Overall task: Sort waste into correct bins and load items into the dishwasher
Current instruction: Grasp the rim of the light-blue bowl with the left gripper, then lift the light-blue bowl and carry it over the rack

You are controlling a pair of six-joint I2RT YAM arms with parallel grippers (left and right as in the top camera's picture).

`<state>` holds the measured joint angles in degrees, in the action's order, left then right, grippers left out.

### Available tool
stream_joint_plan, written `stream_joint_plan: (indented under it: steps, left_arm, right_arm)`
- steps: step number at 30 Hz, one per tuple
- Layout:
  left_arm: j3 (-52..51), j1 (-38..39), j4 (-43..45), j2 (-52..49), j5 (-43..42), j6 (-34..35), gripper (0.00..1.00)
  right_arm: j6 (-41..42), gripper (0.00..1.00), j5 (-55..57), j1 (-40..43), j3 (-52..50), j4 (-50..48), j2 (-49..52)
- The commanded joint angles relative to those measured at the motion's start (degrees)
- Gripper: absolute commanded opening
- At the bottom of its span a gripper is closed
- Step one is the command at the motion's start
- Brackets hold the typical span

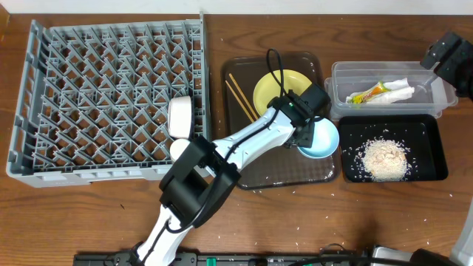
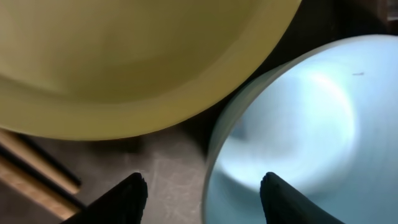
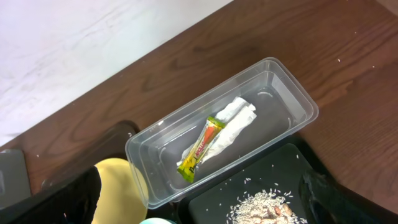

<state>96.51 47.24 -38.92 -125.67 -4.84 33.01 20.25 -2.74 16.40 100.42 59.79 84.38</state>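
**A:** L gripper point(image 2: 203, 194), state?
**B:** Jaws apart, straddling the rim of the blue bowl point(image 2: 292, 118). One finger sat outside the bowl over the brown tray point(image 1: 295, 171), the other inside. No contact seen w/ the rim on either side, so nothing was pinched.

**A:** Bowl location?
**B:** Near-right corner of the brown tray, overhanging its right edge a bit in the overhead view. The yellow plate point(image 1: 281, 87) sat just far of it on the same tray. Rims very close; couldn't tell if they touched. Chopsticks point(image 1: 240, 96) lay side by side, diagonal, at the tray's left.

**A:** Rack?
**B:** Grey rack point(image 1: 89, 89) took up the left of the table point(image 1: 74, 214). White bowl point(image 1: 179, 116) was inside it by the right wall, approx. on edge. Small cup point(image 1: 178, 149) was just near of that, partly hidden by the L arm point(image 1: 244, 140).

**A:** R gripper point(image 3: 199, 200)?
**B:** Fingers spread wide, holding nothing. It hung over the far-right end of the clear tub point(image 3: 286, 106).

**A:** Tub contents?
**B:** Wrapper point(image 3: 200, 149) and napkin point(image 3: 233, 124), touching, w/ the wrapper lying along the napkin's left side.

**A:** Black tray point(image 1: 430, 133)?
**B:** Just near of the tub, right of the brown tray. Rice point(image 1: 383, 159) was heaped in its middle w/ loose grains scattered around. A few grains also lay on the table at the near edge.
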Motion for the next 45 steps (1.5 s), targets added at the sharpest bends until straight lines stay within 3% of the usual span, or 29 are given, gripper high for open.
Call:
stream_joint_plan:
  steps: [1, 4, 8, 12, 21, 26, 28, 35, 40, 45]
  left_arm:
    - [1.55, -0.66, 0.17, -2.64, -2.51, -0.2, 0.56]
    - [1.55, -1.33, 0.17, -2.73, -3.54, -0.15, 0.47]
    - [1.55, -1.31, 0.15, -2.73, -3.52, 0.0, 0.24]
    - [1.55, -1.33, 0.13, -2.73, -3.5, 0.0, 0.08]
    - [1.57, -4.13, -5.05, 1.77, -3.52, -0.04, 0.07]
    - [1.57, -6.23, -9.88, 8.74, -1.99, -4.39, 0.07]
    - [1.57, -7.28, -11.61, 12.09, 1.77, -5.66, 0.07]
    - [1.57, -15.37, -13.7, 24.24, 29.03, -8.61, 0.07]
    - [1.51, -20.48, -12.35, 25.07, 51.41, -8.59, 0.07]
    - [1.2, -24.09, -8.48, 22.01, 67.38, -8.87, 0.07]
  right_arm:
    - [0.52, 0.99, 0.81, 0.13, 0.35, 0.09, 0.0]
    - [0.52, 0.99, 0.81, 0.13, 0.35, 0.09, 0.0]
    - [0.5, 0.99, 0.81, 0.13, 0.35, 0.11, 0.0]
    - [0.52, 0.99, 0.81, 0.13, 0.35, 0.11, 0.0]
    - [0.5, 0.99, 0.81, 0.13, 0.35, 0.09, 0.0]
    - [0.52, 0.99, 0.81, 0.13, 0.35, 0.15, 0.0]
    - [0.52, 0.99, 0.81, 0.13, 0.35, 0.22, 0.0]
    - [0.5, 0.99, 0.81, 0.13, 0.35, 0.31, 0.0]
    - [0.52, 0.99, 0.81, 0.13, 0.35, 0.31, 0.0]
    - [0.5, 0.99, 0.83, 0.13, 0.35, 0.48, 0.0]
